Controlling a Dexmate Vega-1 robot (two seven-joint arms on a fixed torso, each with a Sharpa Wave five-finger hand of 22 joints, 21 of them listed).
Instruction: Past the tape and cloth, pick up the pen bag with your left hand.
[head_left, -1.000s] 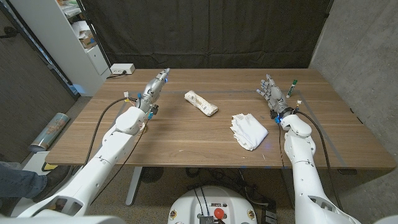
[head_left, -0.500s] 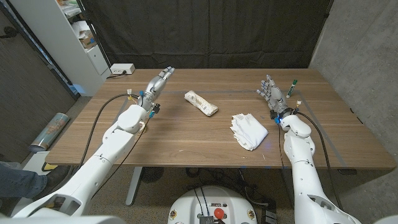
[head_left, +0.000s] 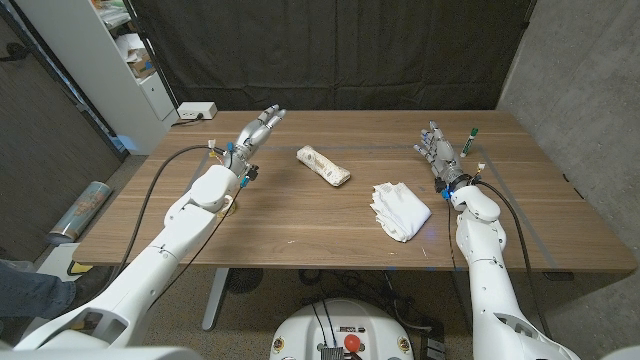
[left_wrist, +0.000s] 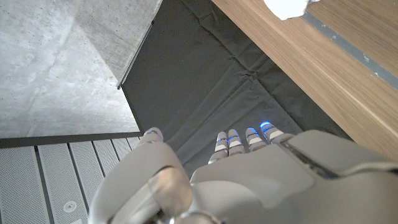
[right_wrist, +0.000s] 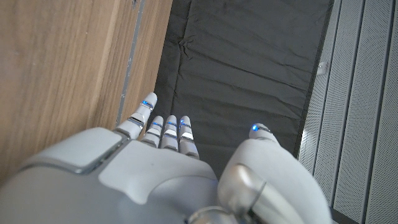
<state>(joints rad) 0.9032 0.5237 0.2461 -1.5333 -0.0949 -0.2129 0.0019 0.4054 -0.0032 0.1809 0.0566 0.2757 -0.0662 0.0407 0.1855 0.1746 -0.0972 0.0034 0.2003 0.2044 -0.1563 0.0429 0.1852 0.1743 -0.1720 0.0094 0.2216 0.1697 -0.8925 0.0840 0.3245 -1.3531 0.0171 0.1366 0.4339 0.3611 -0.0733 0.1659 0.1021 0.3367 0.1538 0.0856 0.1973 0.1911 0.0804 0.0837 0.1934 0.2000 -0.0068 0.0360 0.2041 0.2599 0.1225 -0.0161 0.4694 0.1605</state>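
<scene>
Dark curtain backs your wooden table (head_left: 300, 215), where the pale oblong pen bag (head_left: 324, 166) lies centre-far beside the crumpled white cloth (head_left: 400, 210); your left hand (head_left: 256, 131), fingers apart and empty, is mid-reach, so swing it rightward over the bag.

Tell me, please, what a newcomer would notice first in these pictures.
Probably the two white arms, each robot hand raised with fingers spread: the left robot hand at the table's far left, the right robot hand at its right. Between them lie a pale pen bag and a crumpled white cloth.
</scene>
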